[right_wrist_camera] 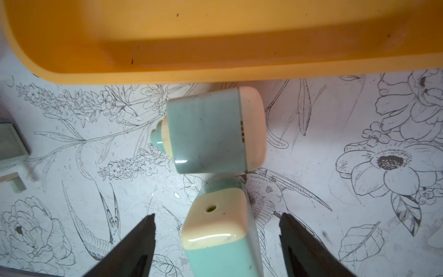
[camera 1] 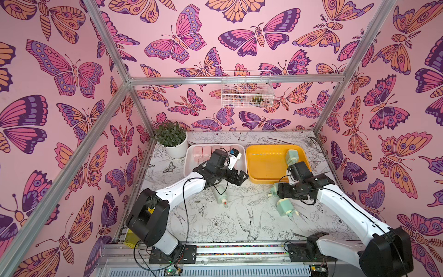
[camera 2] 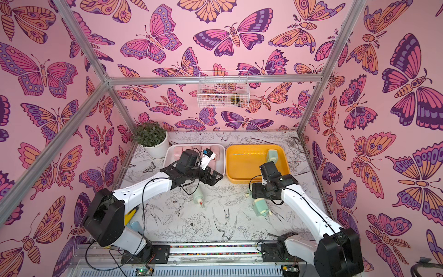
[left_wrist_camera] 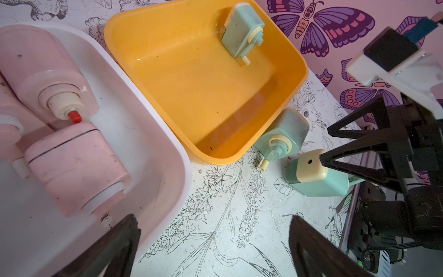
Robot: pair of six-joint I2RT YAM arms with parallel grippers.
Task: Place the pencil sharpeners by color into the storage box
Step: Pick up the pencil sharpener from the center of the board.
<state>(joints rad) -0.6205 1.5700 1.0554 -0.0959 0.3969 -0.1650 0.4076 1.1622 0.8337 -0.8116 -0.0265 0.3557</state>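
The fingers (right_wrist_camera: 134,247) of the right gripper (right_wrist_camera: 217,215) are being held apart on either side of a mint green pencil sharpener (right_wrist_camera: 215,230). It is lying on the floral table (right_wrist_camera: 335,120) with its cream, holed end facing the wrist camera. In that view it is being touched by neither finger. A second mint sharpener (right_wrist_camera: 208,129) is lying just beyond it, close to the outer wall of the yellow tray (right_wrist_camera: 215,72). The left gripper (left_wrist_camera: 213,217) is being held wide open and empty over the table, beside the white tray (left_wrist_camera: 165,141). Pink pencil sharpeners (camera 1: 207,153) are being kept in the white tray and a third mint sharpener (camera 1: 291,156) in the yellow tray. A fourth mint sharpener (camera 1: 221,197) is lying on the table, on the robot's side of the white tray.
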